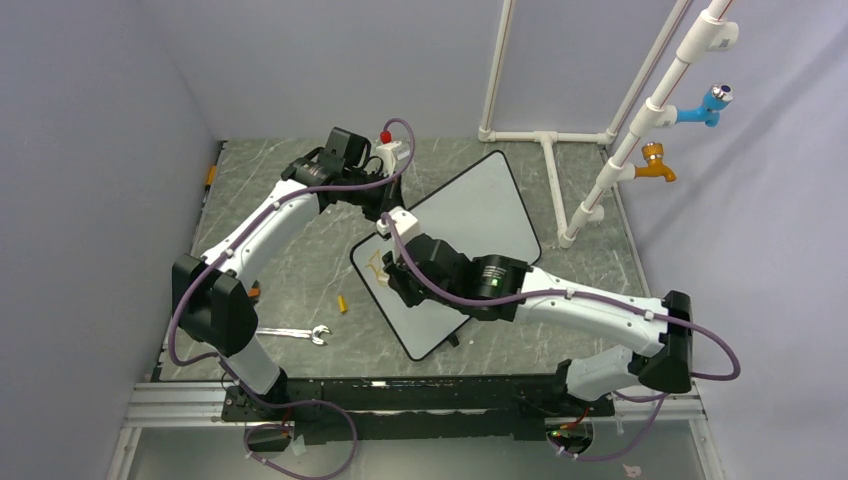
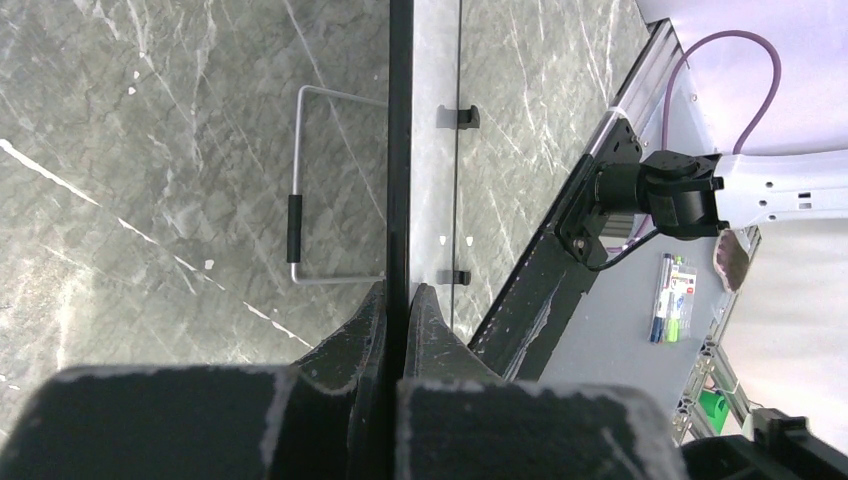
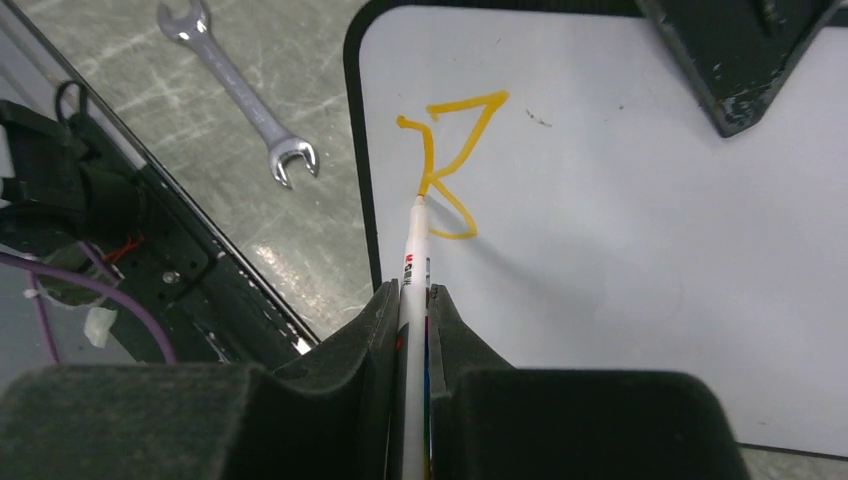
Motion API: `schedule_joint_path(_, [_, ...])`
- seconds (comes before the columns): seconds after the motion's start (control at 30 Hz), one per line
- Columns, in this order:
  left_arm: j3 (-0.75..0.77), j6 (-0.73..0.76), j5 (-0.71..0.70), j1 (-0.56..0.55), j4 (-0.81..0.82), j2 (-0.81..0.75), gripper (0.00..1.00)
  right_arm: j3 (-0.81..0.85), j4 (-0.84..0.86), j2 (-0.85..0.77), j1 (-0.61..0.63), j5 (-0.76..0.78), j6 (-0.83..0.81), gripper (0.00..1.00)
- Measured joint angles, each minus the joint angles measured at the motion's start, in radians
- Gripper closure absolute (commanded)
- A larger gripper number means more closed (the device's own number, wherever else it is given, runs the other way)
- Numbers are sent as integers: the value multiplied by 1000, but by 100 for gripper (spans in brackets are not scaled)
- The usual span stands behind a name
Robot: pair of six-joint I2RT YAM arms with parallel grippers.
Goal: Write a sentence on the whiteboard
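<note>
The right gripper (image 3: 413, 300) is clamped on a white marker (image 3: 411, 262), whose barrel runs straight out between the two dark fingers (image 3: 362, 330). Just ahead of the fingertips the marker's tip touches the whiteboard (image 3: 640, 260), close to its rounded black-framed corner. There the sentence (image 3: 450, 165) is so far a single orange character: an upright stroke with a hooked top, an angular upper bow and a smaller lower bow. The tip rests at the foot of the upright stroke, where the lower bow begins. Left of this gripper, off the board on the grey marbled table (image 3: 290, 230), lies a silver wrench (image 3: 240, 95), its open jaw end nearest the board. Farther ahead and to the right, the left gripper (image 3: 740, 60) shows as a dark block at the board's far edge. In its own wrist view the left gripper (image 2: 400, 300) is closed on the board's thin black frame (image 2: 400, 150), which runs straight away from the fingers. Two small black clips (image 2: 458, 117) sit just right of that frame, and a wire handle (image 2: 297, 180) with a black grip lies to the left. From above, the board (image 1: 480, 210) lies slantwise between the two arms. A small yellow piece (image 1: 342, 303) lies left of the right gripper (image 1: 385, 272), and a white pipe frame (image 1: 545, 140) stands beyond the board.
</note>
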Motion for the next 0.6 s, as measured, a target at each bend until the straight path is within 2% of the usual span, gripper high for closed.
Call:
schedule_joint_path(0.33, [0, 0, -2, -3, -1, -4, 100, -109, 93, -218, -30, 16, 3, 100])
schedule_joint_path(0.6, [0, 0, -6, -4, -3, -6, 100, -196, 124, -267, -157, -38, 4, 100])
